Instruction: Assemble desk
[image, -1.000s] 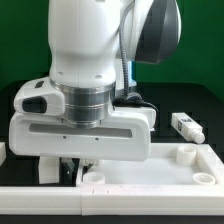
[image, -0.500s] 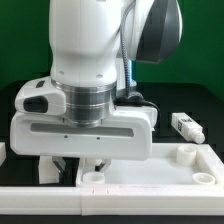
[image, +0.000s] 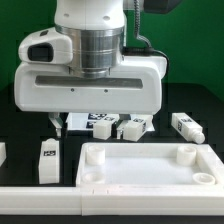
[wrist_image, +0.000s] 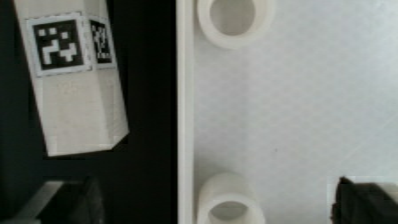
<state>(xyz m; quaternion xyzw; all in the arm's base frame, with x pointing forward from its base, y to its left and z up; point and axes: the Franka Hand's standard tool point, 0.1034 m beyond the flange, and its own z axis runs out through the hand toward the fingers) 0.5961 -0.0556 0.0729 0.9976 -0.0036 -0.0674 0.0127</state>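
Hand (wrist_image: 215, 205): open, fingers (wrist_image: 374, 203) spread wide apart, nothing clamped between them.
Hand position: hangs over the worktop (image: 20, 130), above the gap between the slab and the nearest leg; in the exterior view its broad white body sits behind and above the slab.
Slab (image: 140, 168): white flat rectangle, lying flat near the worktop's front edge, towards the exterior view's right, just behind the border rail.
Sockets: round, raised, one at each corner of the slab; all four show in the exterior view and none holds a leg. Two of them also appear in the wrist view along one side of the slab.
Nearest leg (image: 47, 162): blocky white, standing upright on the worktop just beside the slab on the exterior view's left, apart from it by a narrow dark strip. Its black-and-white tag faces front at one end.
Second leg (image: 133, 127): behind the slab, towards the worktop's back, tag showing, well apart from the nearest leg.
Third leg (image: 187, 126): behind the slab's far corner on the exterior view's right, lying on the worktop.
Tagged white piece (image: 100, 124): under the hand, next to the second leg; too hidden to tell what it is.
Border rail (image: 100, 205): long, white, running along the worktop's front edge.
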